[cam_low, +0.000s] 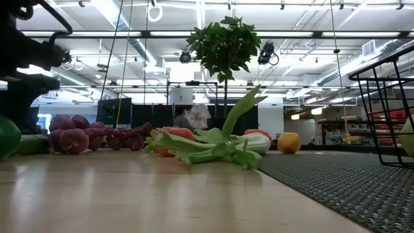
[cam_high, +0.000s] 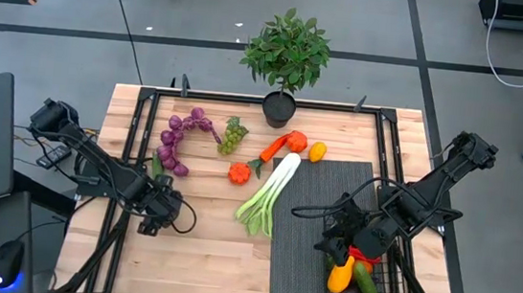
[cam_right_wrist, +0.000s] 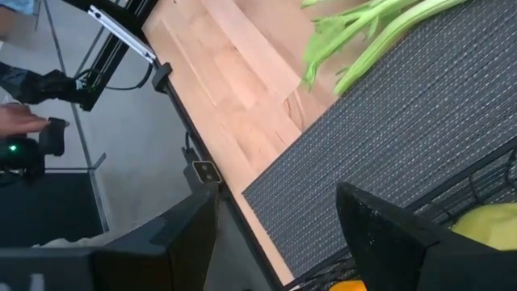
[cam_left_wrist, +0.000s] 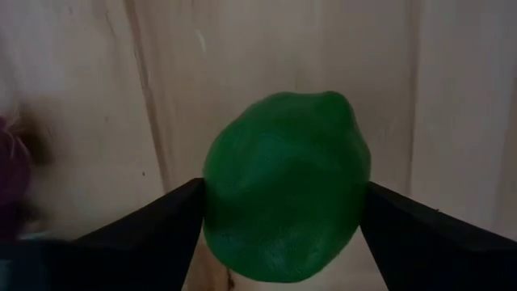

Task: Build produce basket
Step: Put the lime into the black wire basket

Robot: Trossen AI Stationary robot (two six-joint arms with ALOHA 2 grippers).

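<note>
While my left gripper (cam_left_wrist: 283,214) closes on a round green lime (cam_left_wrist: 284,186) over the bare wooden table (cam_high: 203,256), my right gripper (cam_high: 337,242) hangs open and empty above the rectangular black wire-mesh basket (cam_high: 394,292) on the grey ribbed mat (cam_high: 306,237).

One string of purple onions (cam_high: 178,139), one bunch of green grapes (cam_high: 233,135), one white-green leek (cam_high: 267,196), one orange carrot (cam_high: 273,150) and one potted leafy plant (cam_high: 285,57) are counted on one wooden table (cam_high: 202,266), with one black wire-mesh basket (cam_high: 392,289) and one grey ribbed mat (cam_high: 304,252).
</note>
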